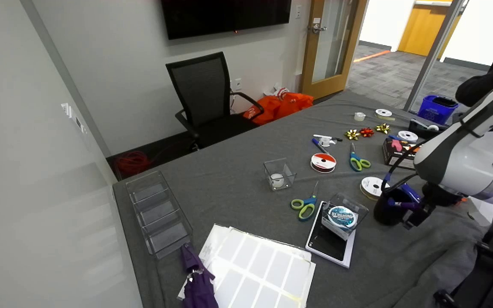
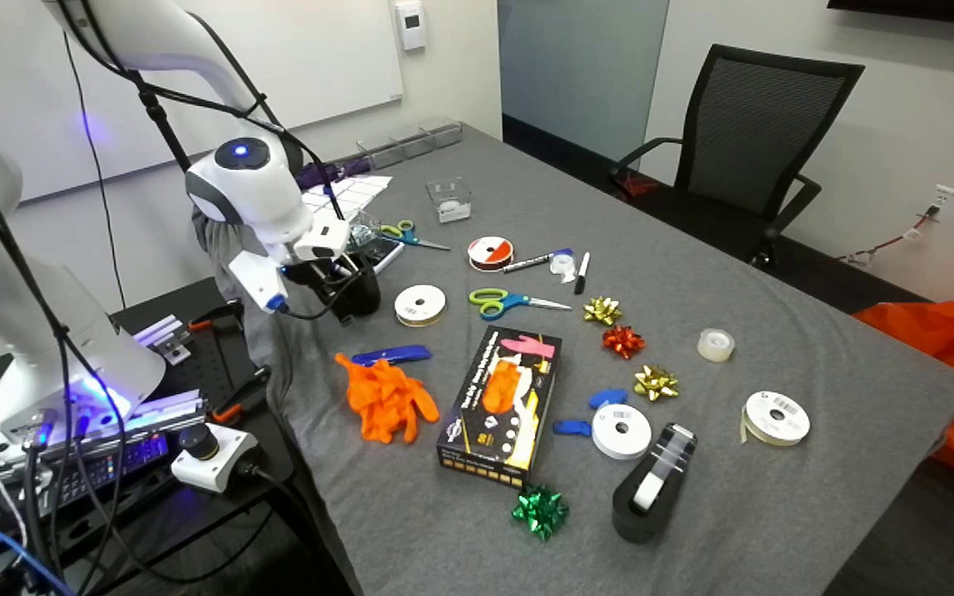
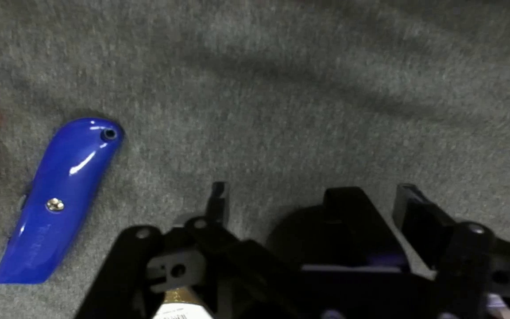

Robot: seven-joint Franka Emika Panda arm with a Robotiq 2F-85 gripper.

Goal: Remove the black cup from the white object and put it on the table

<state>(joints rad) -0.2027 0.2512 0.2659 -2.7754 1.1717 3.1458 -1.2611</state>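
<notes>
Black cup (image 2: 368, 290), apparently resting on the grey counter (image 2: 775, 513) just beside the white spool (image 2: 421, 305), presumably the task's white object; standing clear of it would suit a finished removal. The fingers (image 3: 419, 221) are spread, the cup's dark form showing between them, perhaps for release, perhaps for a grasp. From where I stand, black merges with black: contact, base and mouth cannot be made out.

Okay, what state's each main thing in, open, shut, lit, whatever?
Gripper: open.
Black cup: beside a white spool, tilt unclear.
That spool: flat, uncovered.
Tablet: screen dark.
Scissors beside tablet: closed.
Other scissors: closed.
Blue utility knife: no blade showing.
Wall screen: dark.
Arm light: lit blue.
</notes>
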